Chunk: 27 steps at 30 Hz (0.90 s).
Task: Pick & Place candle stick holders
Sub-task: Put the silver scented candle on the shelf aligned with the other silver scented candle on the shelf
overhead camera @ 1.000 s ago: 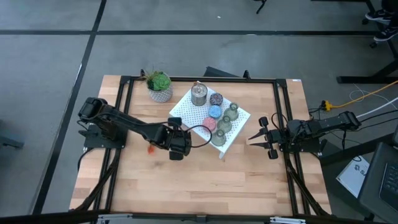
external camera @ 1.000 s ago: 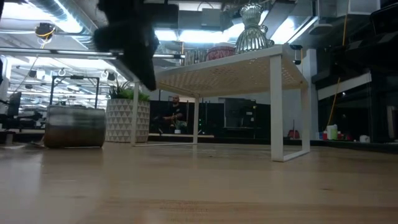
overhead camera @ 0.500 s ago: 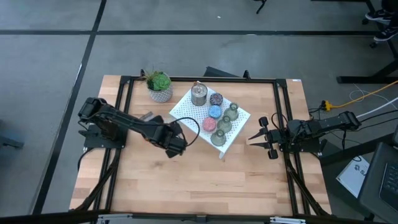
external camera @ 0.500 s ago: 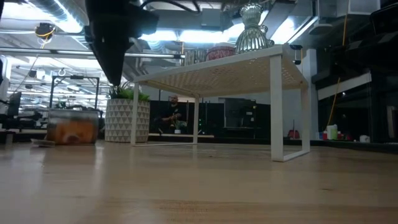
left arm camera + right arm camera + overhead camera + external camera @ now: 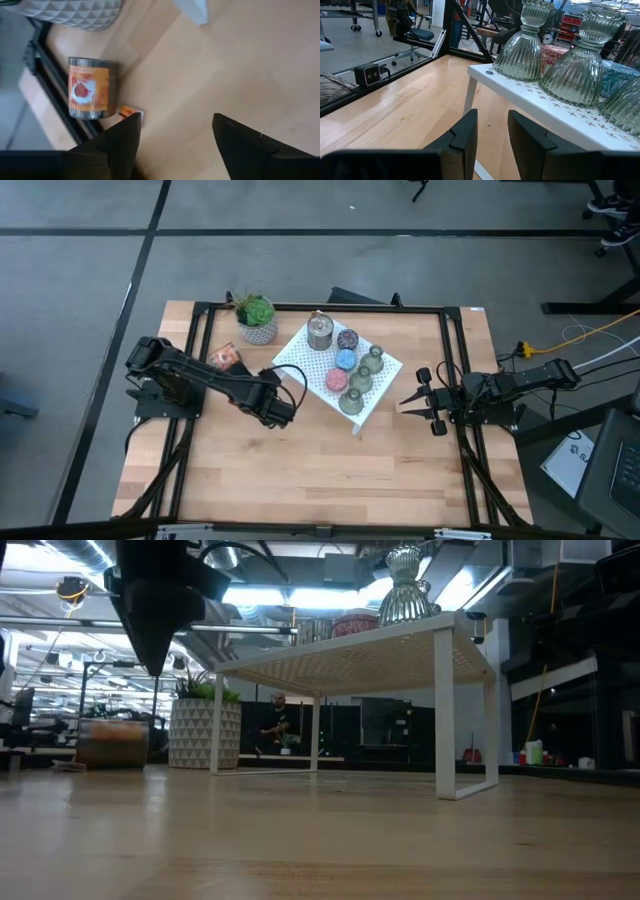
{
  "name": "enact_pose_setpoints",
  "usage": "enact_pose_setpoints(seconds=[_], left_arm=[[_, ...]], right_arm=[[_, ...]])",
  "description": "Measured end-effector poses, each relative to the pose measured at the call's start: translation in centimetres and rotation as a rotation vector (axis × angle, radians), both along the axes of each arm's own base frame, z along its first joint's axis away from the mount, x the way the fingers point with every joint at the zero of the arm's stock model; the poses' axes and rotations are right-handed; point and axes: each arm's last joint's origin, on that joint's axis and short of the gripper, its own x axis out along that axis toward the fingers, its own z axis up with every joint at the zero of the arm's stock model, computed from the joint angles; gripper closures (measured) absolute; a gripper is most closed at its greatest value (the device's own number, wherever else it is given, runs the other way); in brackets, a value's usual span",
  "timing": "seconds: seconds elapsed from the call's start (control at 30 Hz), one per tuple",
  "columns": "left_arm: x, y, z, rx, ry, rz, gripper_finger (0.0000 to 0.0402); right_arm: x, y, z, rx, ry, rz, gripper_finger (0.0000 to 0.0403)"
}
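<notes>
Silver holder at your counter's ten o'clock: orange label unreadable. Left gripper released; right gripper nearly clenched, empty.

third green holder cut off at edge, plant pot cropped

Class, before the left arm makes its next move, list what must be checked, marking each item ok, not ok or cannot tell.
1. Left gripper open with nothing between its fingers: ok.
2. Silver holder with the orange label free of the gripper, resting on the table: ok.
3. That holder upright: not ok, it lies on its side.
4. Seven holders stand on the white perforated stand: ok.
5. Right gripper empty, clear of the stand, at the table's right side: ok.
</notes>
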Motion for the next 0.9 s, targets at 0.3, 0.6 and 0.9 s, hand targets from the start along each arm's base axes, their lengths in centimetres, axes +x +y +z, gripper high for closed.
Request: enact_pose_setpoints(seconds=[0.3,0.6,0.9], left_arm=[[-1.7,1.4,-0.1,0.056,0.005,0.109,0.0133],[-5.7,5.6,1.0,0.054,-0.054,0.269,0.0132],[-7.6,11.8,2.0,0.095,0.028,0.269,0.0131]], right_arm=[[0.0,0.0,0.0,0.000,0.000,0.000,0.0291],[0.0,0.0,0.0,0.000,0.000,0.000,0.0291],[0.0,0.0,0.0,0.000,0.000,0.000,0.0291]])
